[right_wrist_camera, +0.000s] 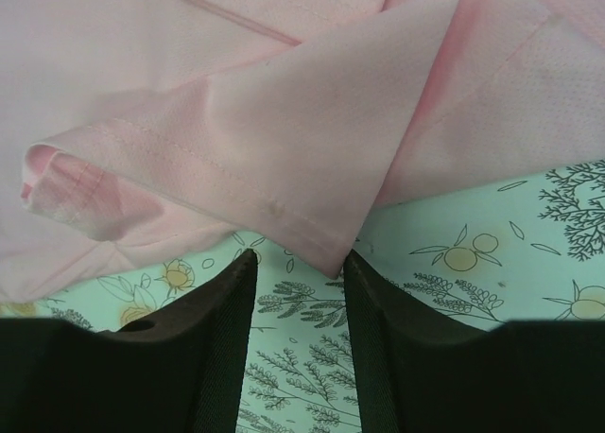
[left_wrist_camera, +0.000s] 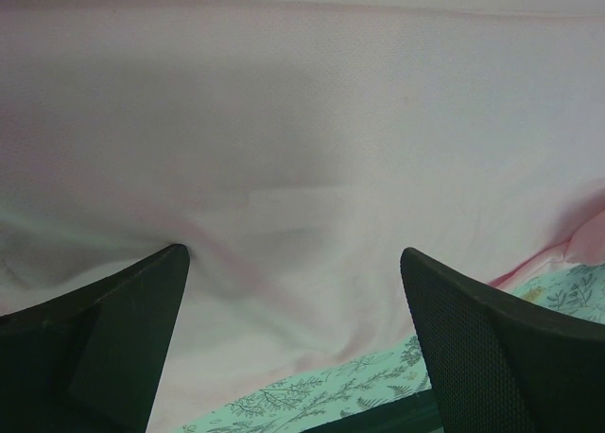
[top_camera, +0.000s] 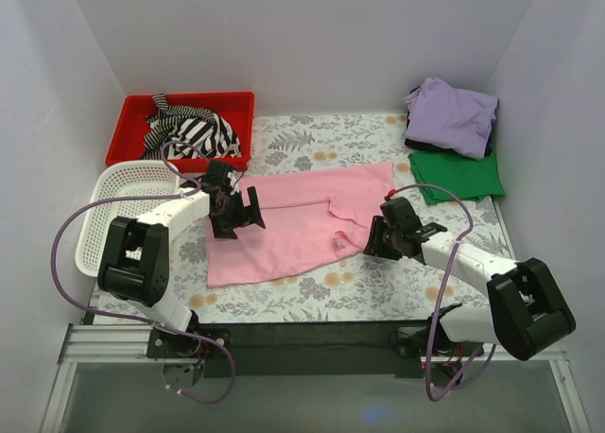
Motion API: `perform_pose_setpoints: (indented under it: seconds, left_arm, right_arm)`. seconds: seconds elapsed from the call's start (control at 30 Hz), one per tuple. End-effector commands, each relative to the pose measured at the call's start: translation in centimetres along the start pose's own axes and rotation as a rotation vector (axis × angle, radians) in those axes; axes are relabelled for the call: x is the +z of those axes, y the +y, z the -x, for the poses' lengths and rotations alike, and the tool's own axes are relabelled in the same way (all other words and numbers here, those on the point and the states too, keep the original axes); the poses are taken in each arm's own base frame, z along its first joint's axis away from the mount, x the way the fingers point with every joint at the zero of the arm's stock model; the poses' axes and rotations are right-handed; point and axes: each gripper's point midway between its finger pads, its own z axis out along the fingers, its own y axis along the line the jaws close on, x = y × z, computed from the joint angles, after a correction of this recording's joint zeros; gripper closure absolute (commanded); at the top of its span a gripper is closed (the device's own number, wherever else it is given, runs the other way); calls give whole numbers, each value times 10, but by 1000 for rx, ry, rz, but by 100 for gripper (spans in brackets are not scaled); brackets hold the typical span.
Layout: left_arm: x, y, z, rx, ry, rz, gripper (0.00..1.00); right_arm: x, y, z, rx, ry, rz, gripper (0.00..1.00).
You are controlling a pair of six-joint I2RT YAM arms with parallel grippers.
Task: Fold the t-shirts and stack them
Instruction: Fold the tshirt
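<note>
Soft and limp, the pink t-shirt (top_camera: pixel 284 230) is spread at the middle of the tabletop (top_camera: pixel 284 299), best pinched at the sleeve hem (right_wrist_camera: pixel 189 173); the left gripper (top_camera: pixel 236 209) is held spread wide, the right gripper (right_wrist_camera: pixel 298 263) half parted, both empty

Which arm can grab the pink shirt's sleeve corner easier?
The right. The right fingers sit apart with the pink sleeve corner pointing between them. The left fingers are spread over flat cloth.

Plain white walls (top_camera: pixel 302 36) are enclosing the scene on three sides, soft even light is falling on a pale floral tablecloth (top_camera: pixel 312 140), and a red crate (top_camera: pixel 189 98) and white basket (top_camera: pixel 99 239) are sitting along its left side
</note>
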Motion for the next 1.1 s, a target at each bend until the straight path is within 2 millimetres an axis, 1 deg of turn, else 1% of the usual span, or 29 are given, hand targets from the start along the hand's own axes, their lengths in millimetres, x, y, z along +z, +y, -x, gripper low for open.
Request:
perform_pose_setpoints:
  seconds: [0.0, 0.07, 0.17, 0.2, 0.3, 0.37, 0.4, 0.43, 0.6, 0.63, 0.7, 0.77, 0.8, 0.83, 0.97, 1.03, 1.07]
  left_arm:
    - [-4, -4, 11, 22, -31, 2, 6]
    - [-4, -2, 12, 23, -36, 12, 6]
    - [-4, -1, 11, 21, -33, 17, 6]
    - [-4, -2, 12, 22, -37, 16, 6]
    - [-4, -2, 13, 22, -39, 17, 5]
    - [-4, -1, 13, 20, -37, 22, 5]
    - [-5, -1, 14, 20, -41, 24, 5]
    - [-5, -1, 14, 20, -43, 25, 5]
    - [-5, 0, 15, 24, -44, 35, 5]
    - [-5, -1, 16, 24, -43, 32, 5]
    - [-4, 0, 15, 25, -37, 34, 5]
    - [-4, 0, 16, 26, -38, 35, 5]
    - [-4, 0, 16, 28, -37, 34, 5]
    - [-4, -1, 17, 28, -39, 34, 5]
    - [-4, -1, 18, 29, -37, 37, 5]
    - [-5, -1, 20, 30, -40, 43, 5]
    - [-7, -1, 21, 32, -45, 47, 5]
  right_arm:
    - [6, 1, 10, -6, -28, 6, 53]
    - [7, 2, 12, -14, -39, 6, 57]
    - [4, 6, 22, -30, -67, 13, 72]
    - [0, 9, 26, -33, -82, 23, 79]
    - [-10, 14, 44, -44, -143, 32, 90]
    - [-14, 12, 53, -50, -177, 13, 90]
    - [-18, 14, 60, -51, -199, 13, 91]
    - [-19, 11, 64, -48, -212, -5, 91]
    - [-27, 10, 84, -50, -269, -24, 92]
    - [-29, 9, 91, -49, -291, -37, 92]
    - [-30, 6, 98, -55, -311, -64, 93]
    - [-33, 2, 109, -50, -345, -90, 92]
    - [-31, 0, 112, -51, -346, -101, 92]
    - [-33, -2, 119, -55, -364, -109, 92]
    - [-24, 1, 134, -75, -369, -116, 93]
    - [-24, -1, 142, -89, -379, -132, 93]
    - [-23, 2, 150, -98, -387, -127, 93]
